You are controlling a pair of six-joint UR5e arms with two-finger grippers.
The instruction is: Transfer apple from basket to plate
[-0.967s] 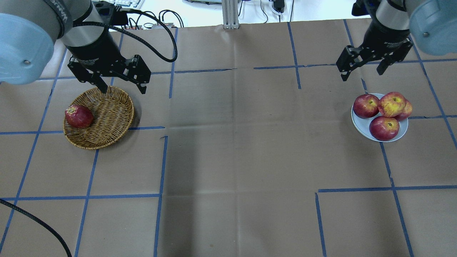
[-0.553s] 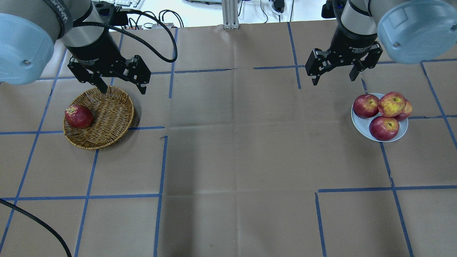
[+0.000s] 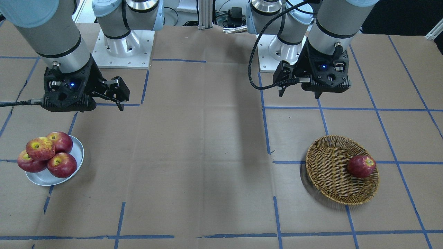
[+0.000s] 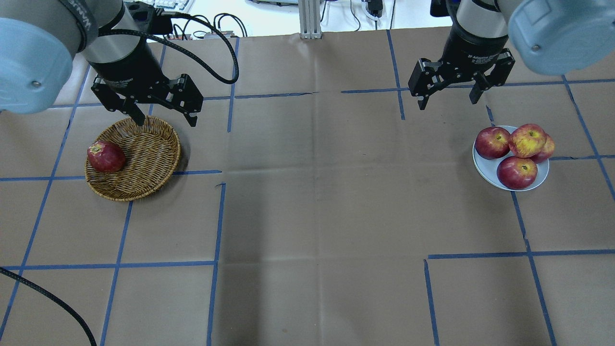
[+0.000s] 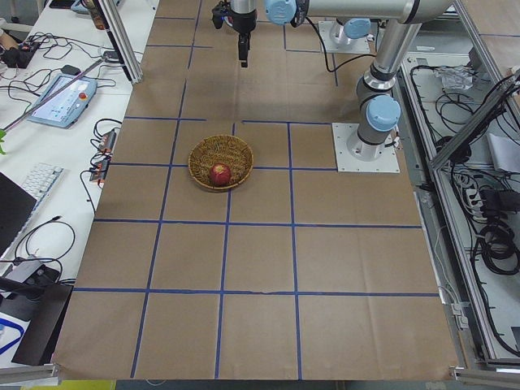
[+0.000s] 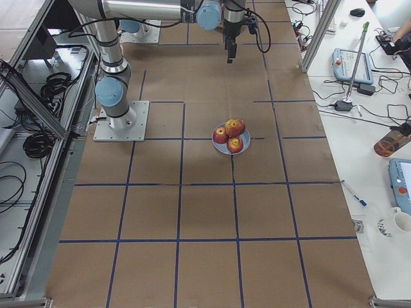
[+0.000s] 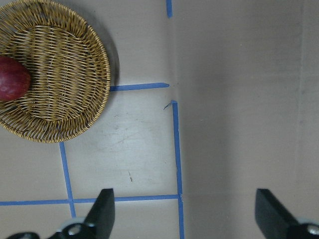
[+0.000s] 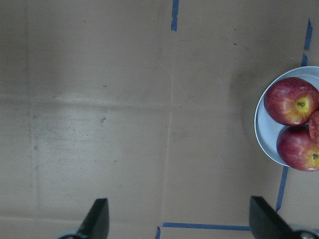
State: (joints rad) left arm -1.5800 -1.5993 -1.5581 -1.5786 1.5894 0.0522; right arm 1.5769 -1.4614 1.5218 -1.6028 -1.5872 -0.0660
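Observation:
The pale pinkish-red apple [image 4: 527,139] with yellow streaks rests on top of three darker apples on the small pale plate [image 4: 484,171] at the right; it also shows in the front-facing view [image 3: 40,148]. The wicker basket [image 4: 149,158] at the left holds one deep-red apple [image 4: 105,156] against its left wall. My left gripper [image 4: 166,117] is open and empty above the basket's far rim. My right gripper [image 4: 448,102] is open and empty, raised beyond and to the left of the plate.
Brown paper with blue tape grid lines covers the table [image 4: 317,216]. A black cable [image 4: 216,57] loops from my left wrist. Keyboards, tablets and cables lie on side benches in the side views.
My right gripper has moved left, away from above the plate's far side toward the table's middle, staying open. The left arm, the apples and the basket have not moved.

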